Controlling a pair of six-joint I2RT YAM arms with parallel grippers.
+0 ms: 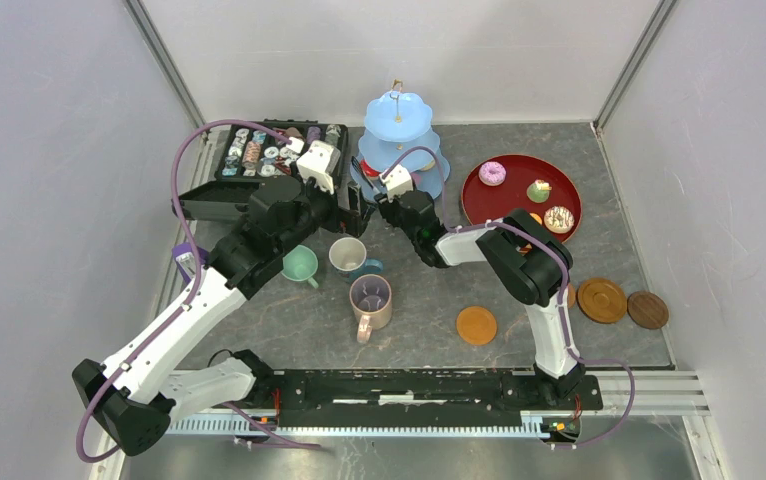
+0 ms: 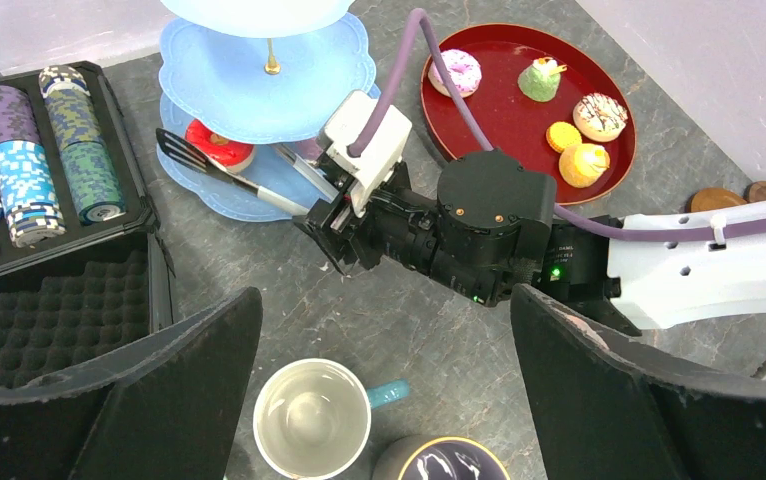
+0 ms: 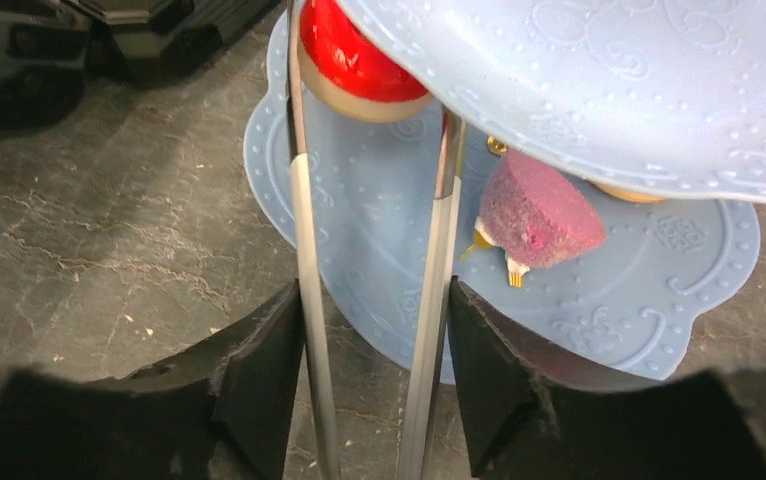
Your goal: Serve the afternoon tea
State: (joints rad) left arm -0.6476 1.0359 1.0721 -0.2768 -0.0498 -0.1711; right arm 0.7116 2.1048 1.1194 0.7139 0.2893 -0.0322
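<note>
The pale-blue three-tier stand (image 1: 399,120) stands at the back. My right gripper (image 3: 374,340) is half open around the metal tongs (image 3: 304,230), one arm of them against each finger. The tong tips reach onto the stand's bottom tier (image 3: 379,200), on either side of a red pastry (image 3: 354,55); whether they pinch it I cannot tell. A pink-purple pastry (image 3: 539,215) lies on the same tier. My left gripper (image 2: 384,390) hangs open and empty above the white-and-blue mug (image 2: 311,418), next to the pink-purple mug (image 2: 439,460). The mint green mug (image 1: 300,265) stands to their left.
A red tray (image 1: 489,205) at the right holds several pastries, a pink doughnut (image 1: 492,173) among them. Brown coasters (image 1: 476,325) (image 1: 601,299) (image 1: 648,310) lie at the front right. An open black case (image 1: 259,150) of round chips sits at the back left.
</note>
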